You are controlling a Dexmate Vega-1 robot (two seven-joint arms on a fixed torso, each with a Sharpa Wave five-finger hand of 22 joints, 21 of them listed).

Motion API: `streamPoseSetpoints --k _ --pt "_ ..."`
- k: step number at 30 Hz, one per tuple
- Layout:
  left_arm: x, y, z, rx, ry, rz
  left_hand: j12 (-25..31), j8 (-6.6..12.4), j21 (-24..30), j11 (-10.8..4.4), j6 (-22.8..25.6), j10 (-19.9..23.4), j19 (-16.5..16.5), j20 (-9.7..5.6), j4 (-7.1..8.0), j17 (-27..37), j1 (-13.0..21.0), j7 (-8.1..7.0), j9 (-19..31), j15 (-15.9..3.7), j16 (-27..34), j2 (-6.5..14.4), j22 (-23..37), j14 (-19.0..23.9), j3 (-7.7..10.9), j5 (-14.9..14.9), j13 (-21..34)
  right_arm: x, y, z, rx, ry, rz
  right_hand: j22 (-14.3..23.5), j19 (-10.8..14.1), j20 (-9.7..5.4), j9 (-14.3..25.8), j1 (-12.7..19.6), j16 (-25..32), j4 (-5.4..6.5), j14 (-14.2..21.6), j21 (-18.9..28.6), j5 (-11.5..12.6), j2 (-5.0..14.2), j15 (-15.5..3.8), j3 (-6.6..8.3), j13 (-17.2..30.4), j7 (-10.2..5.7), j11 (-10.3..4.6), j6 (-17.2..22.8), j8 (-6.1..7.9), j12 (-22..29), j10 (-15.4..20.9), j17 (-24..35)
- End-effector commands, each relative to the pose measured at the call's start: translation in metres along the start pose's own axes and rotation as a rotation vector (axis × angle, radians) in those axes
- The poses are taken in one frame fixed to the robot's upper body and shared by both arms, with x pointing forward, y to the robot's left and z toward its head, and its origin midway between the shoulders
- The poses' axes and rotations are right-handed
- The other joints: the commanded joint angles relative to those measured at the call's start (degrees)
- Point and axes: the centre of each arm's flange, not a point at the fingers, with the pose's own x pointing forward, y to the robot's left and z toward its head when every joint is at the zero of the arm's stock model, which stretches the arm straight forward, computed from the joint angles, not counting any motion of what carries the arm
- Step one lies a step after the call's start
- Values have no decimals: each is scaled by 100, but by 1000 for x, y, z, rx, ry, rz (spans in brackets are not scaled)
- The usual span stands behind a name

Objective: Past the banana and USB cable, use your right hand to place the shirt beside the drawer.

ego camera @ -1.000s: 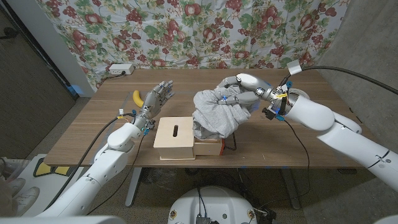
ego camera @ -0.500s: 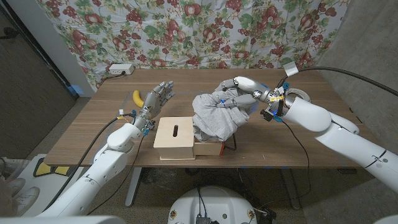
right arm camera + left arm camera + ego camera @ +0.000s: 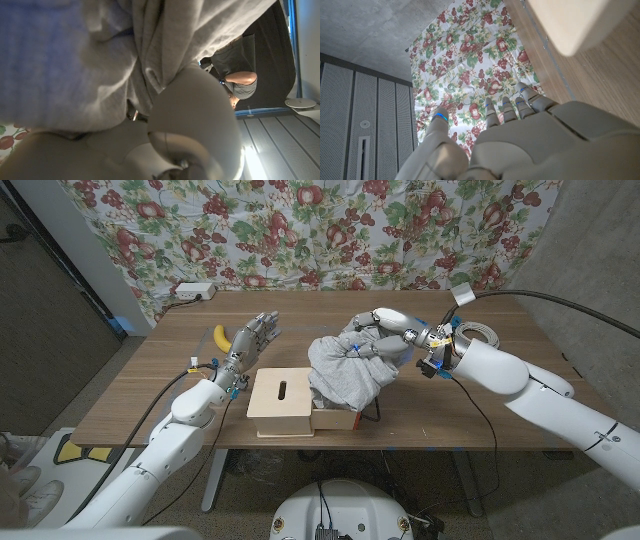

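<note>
1. Head view: the right hand (image 3: 378, 332) grips the grey shirt (image 3: 345, 368), its fingers closed into the upper folds of the cloth, just right of the table's middle.
2. The shirt hangs from that grip in a bunched mass; its lower part drapes over the right end of the wooden drawer (image 3: 300, 405), touching it, with the open tray of the drawer showing beneath the cloth at about 6 o'clock from the hand.
3. The left hand (image 3: 250, 340) is at 9 o'clock from the shirt, holding nothing, fingers apart and reaching toward the far edge of the table (image 3: 140, 395).
4. A banana (image 3: 221, 337) lies on the wood just beside the left hand, at its 9 o'clock side.
5. A white coiled cable (image 3: 478, 334) lies near the right forearm, at about 3 o'clock from the right hand.
6. A white power strip (image 3: 193, 291) rests at the far left edge of the table, at 11 o'clock from the banana.
7. A floral cloth (image 3: 330, 230) hangs behind the table.
8. Right wrist view: grey fabric (image 3: 90, 60) is pressed close against the hand (image 3: 165, 145), folds gathered at the fingers.
9. Left wrist view: the hand (image 3: 530, 135) is unoccupied, fingers (image 3: 512, 107) extended and separated, with a corner of the drawer (image 3: 575, 22) beside it.
</note>
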Motion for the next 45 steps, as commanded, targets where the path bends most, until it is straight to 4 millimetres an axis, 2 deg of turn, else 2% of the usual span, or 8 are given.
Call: streamPoseSetpoints --k 1,20,24,31,35,40,44,45 --pt "-2 -2 1 -1 -9 1 12 -7 2 -37 36 -22 -33 -243 5 28 11 2 14 -334 10 18 20 -30 -16 -29 18 1 8 -4 -20 21 19 -7 -25 -776 4 283 33 -31 526 47 60 243 -1130 32 22 0 -66 64 -10 38 26 46" --pt "-5 -1 0 -3 -10 8 16 -6 0 -33 41 -15 -38 -243 1 28 13 6 14 -325 13 21 20 -41 -20 -32 18 10 17 -9 -61 22 56 -39 -109 -765 4 274 18 -23 482 101 65 252 -1132 37 20 -11 -67 98 -35 27 45 63" --pt "-5 -1 0 -4 -7 9 15 -6 1 -33 40 -19 -37 -245 0 28 13 6 14 -327 14 22 20 -43 -21 -33 18 11 20 -12 -54 26 67 -46 -123 -769 4 278 15 -24 476 120 68 259 -1132 41 18 -18 -110 107 -43 18 44 63" --pt "-3 0 -1 -5 -6 8 15 -4 0 -35 46 -18 -41 -248 -1 28 12 7 14 -327 16 22 20 -42 -23 -34 18 16 22 -19 -43 27 81 -66 -174 -742 -2 223 -4 6 447 117 66 253 -1131 24 -11 -13 -52 113 -59 -5 53 51" --pt "-2 0 0 -3 -7 7 14 -4 1 -36 47 -23 -40 -253 -2 29 12 6 14 -329 16 23 20 -46 -24 -35 18 19 22 -22 -35 25 88 -65 -183 -755 -6 200 -4 17 458 142 69 258 -1130 18 -22 -12 -72 99 -77 -18 55 44" --pt "-2 1 0 -2 -3 11 13 -2 1 -30 52 -26 -39 -256 -2 29 12 9 14 -329 17 24 20 -46 -26 -36 18 19 23 -27 -31 33 89 -61 -185 -773 -12 161 -5 49 482 186 68 316 -1126 17 -29 -3 -30 114 -89 -35 44 13" --pt "-1 1 2 1 -2 8 13 -2 2 -33 53 -27 -38 -259 -2 29 11 8 14 -327 17 24 20 -47 -27 -37 18 18 25 -29 -21 37 93 -67 -202 -780 -16 154 -8 58 487 194 66 351 -1125 24 -49 -1 -66 112 -101 -51 52 -6" --pt "0 1 2 2 -1 7 13 1 1 -36 62 -28 -39 -262 -3 29 11 7 14 -329 17 24 20 -49 -27 -37 18 18 26 -30 -19 39 94 -68 -206 -781 -17 146 -4 64 494 198 64 361 -1124 23 -54 -1 -31 111 -105 -53 62 -9"
